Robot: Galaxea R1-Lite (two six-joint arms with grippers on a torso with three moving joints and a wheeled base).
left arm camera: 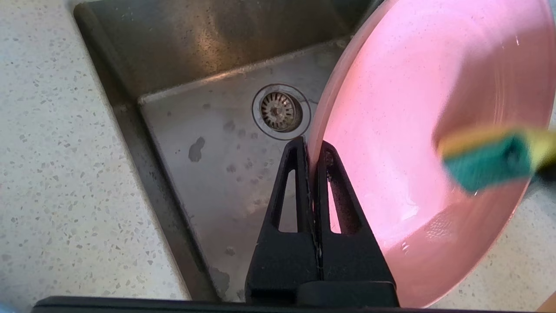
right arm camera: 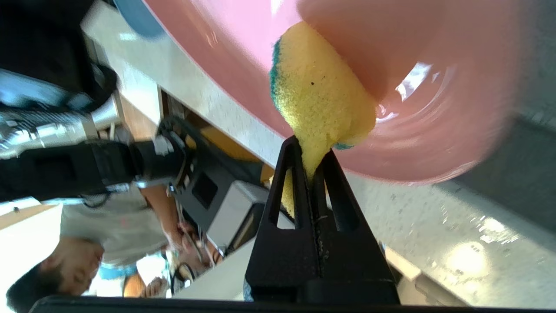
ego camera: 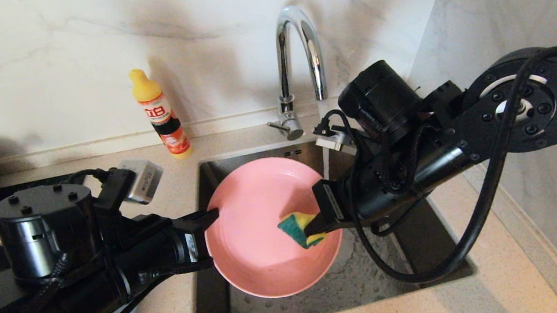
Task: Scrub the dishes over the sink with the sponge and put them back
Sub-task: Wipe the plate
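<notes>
Pink plastic, the salmon-pink plate [ego camera: 260, 230] is tilting over the sink [ego camera: 410, 246], light, stiff and wet-slick; the left gripper [left arm camera: 310, 150] is pinching its rim while the right gripper [right arm camera: 310, 152] is squeezing the soft sponge [ego camera: 299, 227] against it.

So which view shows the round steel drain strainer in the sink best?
The left wrist view: the round steel drain strainer lies in plain sight on the sink floor, beside the salmon-pink plate. In the head view the plate covers it; the right wrist view does not show it.
</notes>
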